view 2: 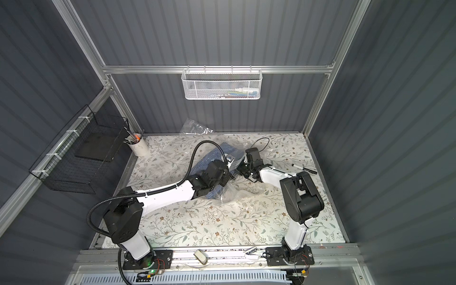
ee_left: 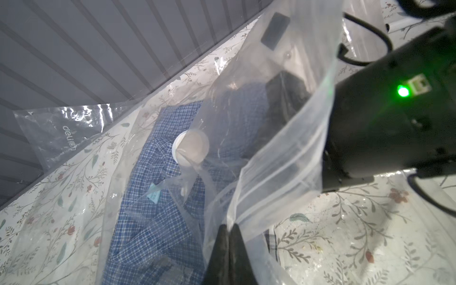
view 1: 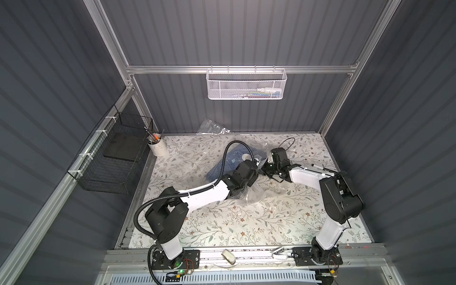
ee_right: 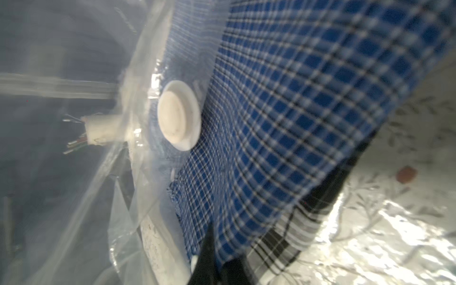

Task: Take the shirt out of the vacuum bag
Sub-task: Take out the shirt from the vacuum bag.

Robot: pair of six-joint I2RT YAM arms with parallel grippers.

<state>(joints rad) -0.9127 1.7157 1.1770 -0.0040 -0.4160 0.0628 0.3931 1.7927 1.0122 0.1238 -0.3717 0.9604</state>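
The vacuum bag [view 1: 249, 197] is a clear, crumpled plastic bag in the middle of the floral table; its round white valve cap [ee_left: 190, 148] also shows in the right wrist view [ee_right: 179, 114]. Most of the blue checked shirt [view 1: 220, 169] lies inside it. My left gripper [ee_left: 229, 225] is shut on the bag's open rim and holds it up off the table. My right gripper [ee_right: 217, 243] is inside the bag's mouth, shut on a fold of the shirt [ee_right: 296, 111]. In both top views the two wrists meet over the bag and hide the jaws.
A smaller clear plastic bag [view 1: 212, 127] leans on the back wall. A white cup of pens [view 1: 157, 146] stands at the back left beside a black wire basket [view 1: 111, 158]. A black marker [view 1: 320, 168] lies at the right. A white mesh basket [view 1: 245, 84] hangs on the back rail.
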